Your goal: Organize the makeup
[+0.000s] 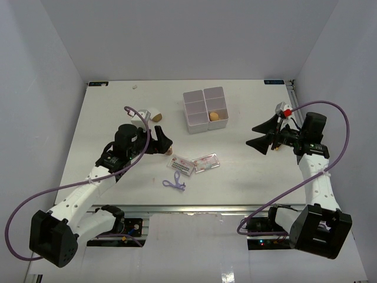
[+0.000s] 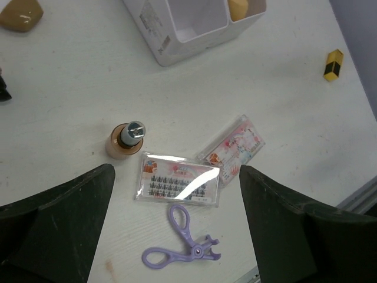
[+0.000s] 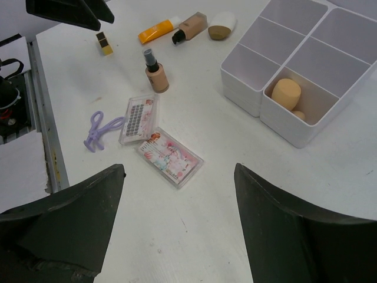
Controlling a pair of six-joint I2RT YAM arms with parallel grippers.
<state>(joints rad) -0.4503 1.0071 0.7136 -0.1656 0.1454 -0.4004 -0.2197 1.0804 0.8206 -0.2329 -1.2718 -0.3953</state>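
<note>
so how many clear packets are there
2. One packet lies by the bottle, the other right beside it, nearer the box. None shows in the box.

The white table bears a six-compartment box, clear packets, purple tool and bottle.

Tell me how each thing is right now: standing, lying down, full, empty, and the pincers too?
Left pincer: open, empty.
Right pincer: open, empty.
White box: tan sponges in one compartment, other five empty.
Pump bottle: standing upright.
Second bottle: lying on its side.
Yellow-orange tube: lying down.
Lash packet: lying flat.
Pink-print packet: lying flat.
Purple tool: lying flat.
</note>
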